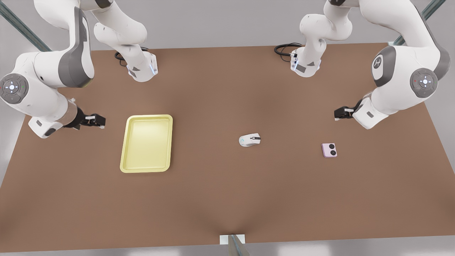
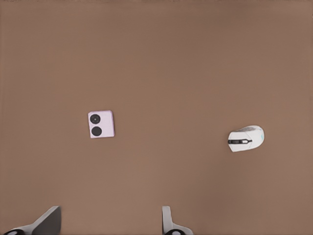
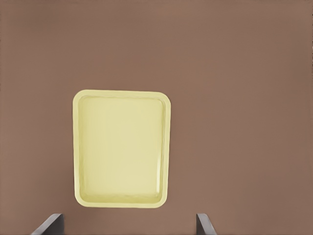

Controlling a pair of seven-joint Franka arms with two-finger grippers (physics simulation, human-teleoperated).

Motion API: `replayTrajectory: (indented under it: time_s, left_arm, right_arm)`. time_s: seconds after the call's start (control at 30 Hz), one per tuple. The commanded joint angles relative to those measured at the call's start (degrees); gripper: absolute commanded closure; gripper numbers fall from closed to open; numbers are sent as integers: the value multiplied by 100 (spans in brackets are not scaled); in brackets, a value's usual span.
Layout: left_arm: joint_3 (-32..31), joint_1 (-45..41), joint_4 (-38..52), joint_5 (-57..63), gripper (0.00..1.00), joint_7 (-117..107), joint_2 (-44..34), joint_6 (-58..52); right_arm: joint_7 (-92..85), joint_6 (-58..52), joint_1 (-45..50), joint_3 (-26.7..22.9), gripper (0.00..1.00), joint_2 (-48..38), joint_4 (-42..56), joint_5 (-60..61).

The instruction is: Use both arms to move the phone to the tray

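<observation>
The left gripper (image 1: pixel 337 113) hangs spread open at eleven o'clock from the pink phone (image 1: pixel 329 149), the right gripper (image 1: pixel 97 121) open by the yellow tray (image 1: pixel 146 143), well away from the white mouse (image 1: pixel 250 139) at nine o'clock.

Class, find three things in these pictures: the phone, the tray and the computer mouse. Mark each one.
phone (image 1: pixel 329 150), front view, middle of its pink face.
tray (image 1: pixel 146 169), front view, its near rim.
computer mouse (image 1: pixel 250 140), front view, middle of its white shell.
</observation>
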Motion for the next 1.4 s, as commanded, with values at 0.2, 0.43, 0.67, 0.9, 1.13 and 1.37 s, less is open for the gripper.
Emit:
replayTrajectory:
  time_s: [0.2, 0.43, 0.67, 0.9, 1.13, 1.37]
  left_arm:
    - [-7, 238, -551, -166, 0, -70, 1858, 2363]
    - [-24, 915, -2669, -456, 0, 343, 1788, 5133]
    - [-24, 906, -3259, -465, 0, 369, 2034, 5854]
    - [-33, 906, -3294, -456, 0, 896, 2078, 5739]
    - [-50, 871, -3338, -465, 0, 1152, 2192, 5616]
    - [-50, 888, -3303, -465, 23, 1081, 2271, 5616]
  right_arm:
    - [45, 355, -1, 1, 0, -6, 3, 2]
    - [45, 364, -1, 1, 0, 3, 3, 2]
    - [45, 373, -1, 1, 0, 3, 3, 2]
    - [36, 382, -1, 1, 0, 3, 3, 2]
    - [36, 382, -1, 1, 0, 3, 3, 2]
    - [54, 434, -1, 1, 0, 3, 3, 2]
